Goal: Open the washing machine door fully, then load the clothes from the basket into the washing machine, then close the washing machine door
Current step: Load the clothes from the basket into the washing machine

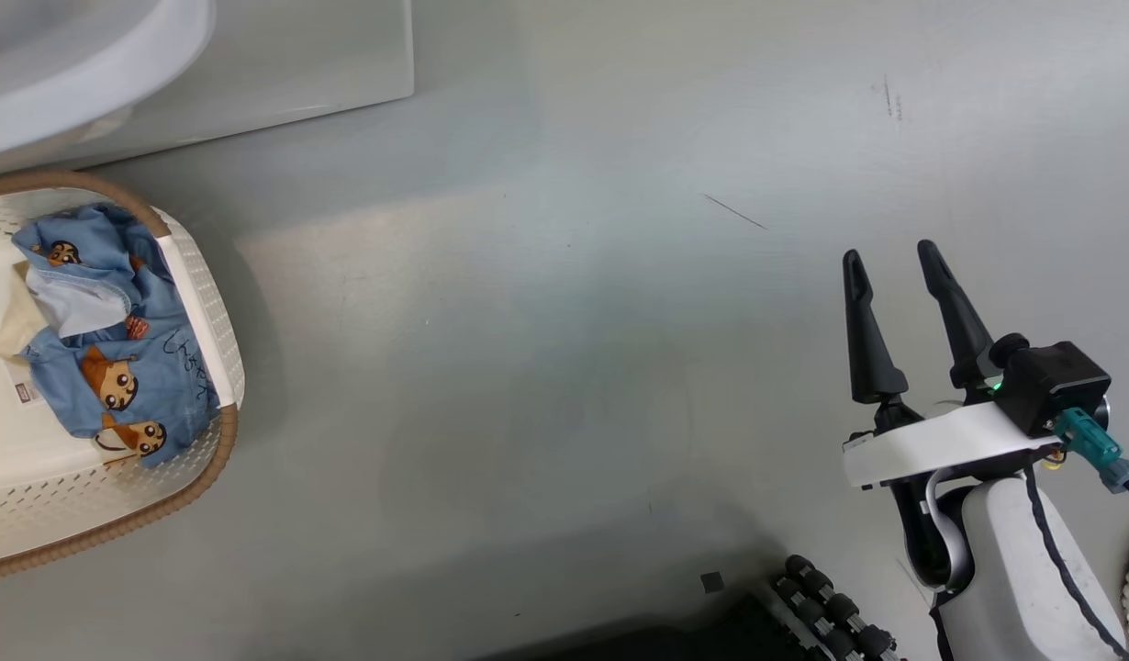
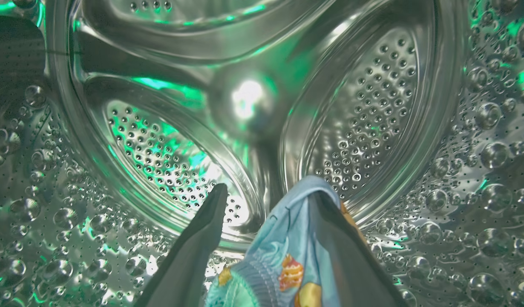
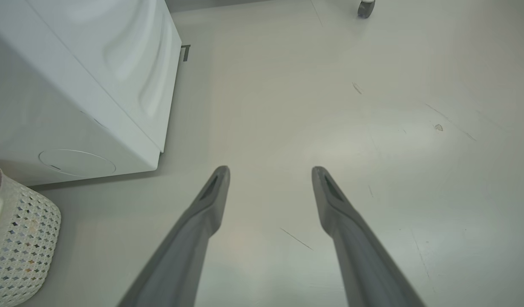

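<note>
Clinging limply to the spread left gripper [image 2: 269, 191], the clothes [image 2: 283, 256] look light, soft and snag-prone, best pinched at a bunched fold, while the right gripper [image 1: 890, 252] is spread too, empty.

A laundry corner: a white washing machine [image 3: 74, 106] and basket [image 1: 217, 340] on plain grey floor [image 1: 564, 367].

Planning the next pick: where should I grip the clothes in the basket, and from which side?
Probably the raised fold of the clothes beside the white lining, from straight above: they lie crumpled inside the basket, whose walls block the sides.
</note>
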### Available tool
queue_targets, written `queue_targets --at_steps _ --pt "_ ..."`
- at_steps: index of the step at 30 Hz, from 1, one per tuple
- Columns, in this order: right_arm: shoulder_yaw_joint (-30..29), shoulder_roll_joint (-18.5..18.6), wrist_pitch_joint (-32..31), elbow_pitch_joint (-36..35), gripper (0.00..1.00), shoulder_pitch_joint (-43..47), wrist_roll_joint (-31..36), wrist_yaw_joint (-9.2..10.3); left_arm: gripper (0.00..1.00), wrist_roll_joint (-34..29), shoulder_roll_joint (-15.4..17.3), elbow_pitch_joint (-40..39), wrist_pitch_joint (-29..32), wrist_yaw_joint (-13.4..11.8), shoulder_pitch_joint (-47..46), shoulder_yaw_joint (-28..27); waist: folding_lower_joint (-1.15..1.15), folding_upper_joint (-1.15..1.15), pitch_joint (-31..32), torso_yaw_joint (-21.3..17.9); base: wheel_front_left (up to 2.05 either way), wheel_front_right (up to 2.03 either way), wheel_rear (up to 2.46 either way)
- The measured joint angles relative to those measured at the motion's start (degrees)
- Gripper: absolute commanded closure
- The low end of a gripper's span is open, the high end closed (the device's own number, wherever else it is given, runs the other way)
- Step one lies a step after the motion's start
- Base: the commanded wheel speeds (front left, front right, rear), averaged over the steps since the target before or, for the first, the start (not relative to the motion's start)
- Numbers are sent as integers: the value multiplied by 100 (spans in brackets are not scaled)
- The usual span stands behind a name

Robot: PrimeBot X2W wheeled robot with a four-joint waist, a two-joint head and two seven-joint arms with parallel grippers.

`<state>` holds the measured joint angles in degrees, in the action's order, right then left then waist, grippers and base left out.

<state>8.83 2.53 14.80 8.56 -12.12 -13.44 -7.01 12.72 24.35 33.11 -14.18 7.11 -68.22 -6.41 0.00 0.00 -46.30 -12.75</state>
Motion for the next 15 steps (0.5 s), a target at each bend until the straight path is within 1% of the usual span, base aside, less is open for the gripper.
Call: queue_targets --at_steps 7,11,15 --pt "-96 -4 0 41 0 -59 5 0 0 92 -179 336 -9 0 23 -20 0 0 116 104 0 0 0" --pt "-120 -5 0 48 0 -94 40 0 0 93 -234 393 -11 0 53 5 0 0 209 158 0 0 0" --pt "-220 -3 0 56 0 -161 47 0 0 108 -363 525 -27 0 153 82 0 0 319 226 0 0 0"
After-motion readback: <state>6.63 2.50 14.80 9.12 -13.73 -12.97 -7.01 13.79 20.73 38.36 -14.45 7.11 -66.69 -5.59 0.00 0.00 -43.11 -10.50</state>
